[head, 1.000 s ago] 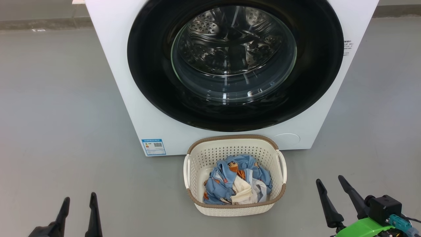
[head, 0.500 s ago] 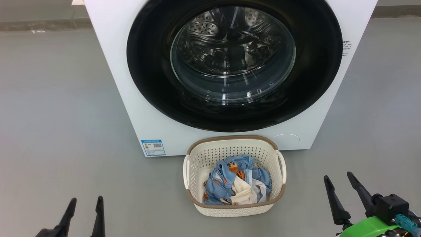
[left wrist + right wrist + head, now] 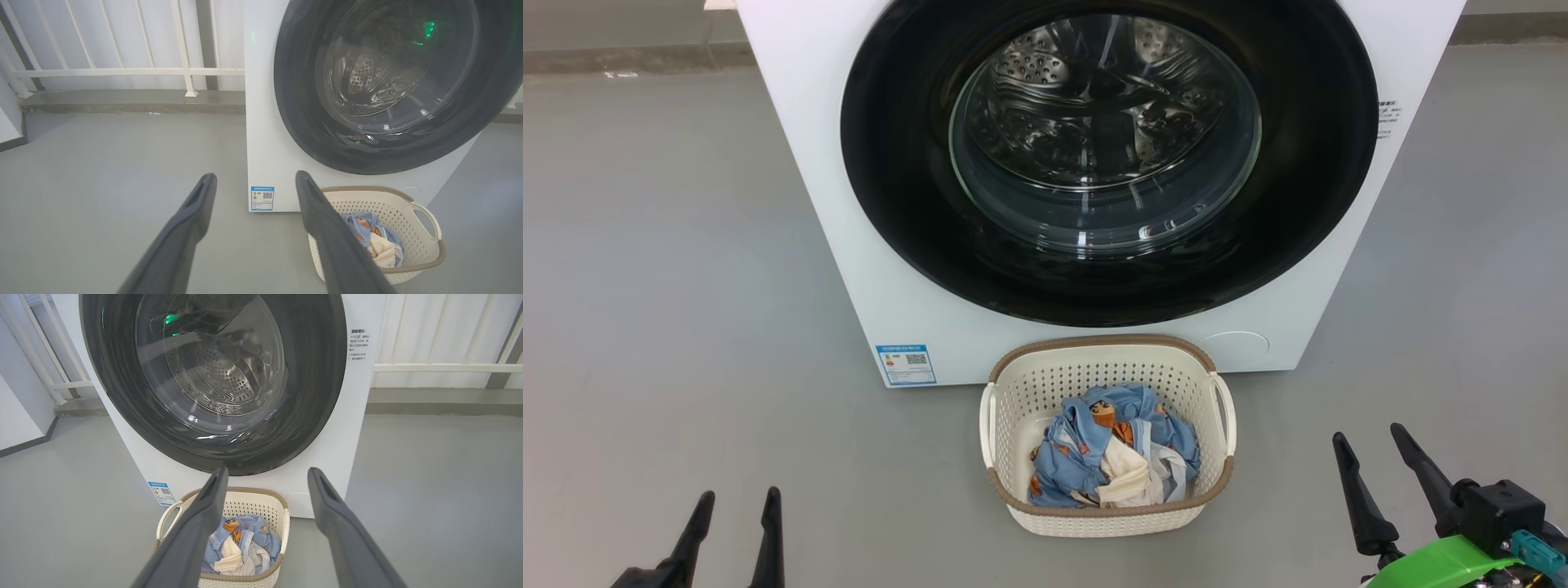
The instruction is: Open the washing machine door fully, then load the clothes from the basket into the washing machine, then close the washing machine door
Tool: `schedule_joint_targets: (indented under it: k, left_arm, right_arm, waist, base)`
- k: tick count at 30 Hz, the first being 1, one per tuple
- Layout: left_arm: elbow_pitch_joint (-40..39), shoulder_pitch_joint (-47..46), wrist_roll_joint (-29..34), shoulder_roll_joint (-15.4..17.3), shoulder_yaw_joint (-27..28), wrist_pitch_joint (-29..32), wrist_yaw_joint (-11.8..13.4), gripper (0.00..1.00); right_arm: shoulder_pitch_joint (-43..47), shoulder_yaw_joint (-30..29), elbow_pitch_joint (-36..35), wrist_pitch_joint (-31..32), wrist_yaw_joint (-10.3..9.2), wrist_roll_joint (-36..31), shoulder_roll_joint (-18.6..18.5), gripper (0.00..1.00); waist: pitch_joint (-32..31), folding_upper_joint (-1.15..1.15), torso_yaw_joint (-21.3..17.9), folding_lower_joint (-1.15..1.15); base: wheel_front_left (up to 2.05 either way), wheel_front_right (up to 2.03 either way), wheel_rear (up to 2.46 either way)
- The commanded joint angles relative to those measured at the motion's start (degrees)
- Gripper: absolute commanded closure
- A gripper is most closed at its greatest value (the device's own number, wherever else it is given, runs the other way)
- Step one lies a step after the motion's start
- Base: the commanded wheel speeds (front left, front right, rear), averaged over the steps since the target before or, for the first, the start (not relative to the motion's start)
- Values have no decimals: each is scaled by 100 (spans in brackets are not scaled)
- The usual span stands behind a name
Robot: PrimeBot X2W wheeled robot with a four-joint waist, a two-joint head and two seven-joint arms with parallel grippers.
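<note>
The white washing machine [image 3: 849, 245] stands ahead with its round black-rimmed door [image 3: 898, 188] closed; the steel drum shows through the glass. On the floor in front sits the cream basket [image 3: 1107, 359] holding blue, white and cream clothes [image 3: 1094, 457]. My left gripper [image 3: 737, 500] hovers open at the lower left, well away from the basket. Low at the right, the right gripper [image 3: 1369, 434] is open too, with nothing between its fingers. The left wrist view shows the door [image 3: 302, 122] and basket [image 3: 429, 245], and the right wrist view shows the door [image 3: 318, 396], basket [image 3: 245, 496] and clothes [image 3: 245, 543].
Grey floor [image 3: 670, 286] surrounds the machine on both sides. A white railing [image 3: 122, 71] on a low kerb runs behind it. A blue label sticker [image 3: 906, 364] marks the machine's lower left corner.
The right gripper has drifted to the right. The left gripper has shifted a little right. Door, basket and clothes stay put.
</note>
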Motion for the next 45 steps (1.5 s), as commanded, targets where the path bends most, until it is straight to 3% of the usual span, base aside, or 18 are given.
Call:
schedule_joint_targets:
  k: [1,21,45]
  left_arm:
    - [-116,-144,4,94,204,-79,36,0]
    - [-172,-130,-51,94,168,-79,16,0]
    - [-216,-139,-193,94,208,-79,48,0]
  right_arm:
    - [-109,174,-145,-71,-6,-81,-54,0]
    - [-117,245,-127,-71,-6,-57,-68,0]
    - [-107,276,-127,-71,-6,-45,-42,0]
  waist:
    - [-2,0,5,0]
    - [17,0,-9,0]
    - [48,0,-24,0]
  base:
    - [0,0,0]
    - [8,8,-17]
    - [105,105,-211]
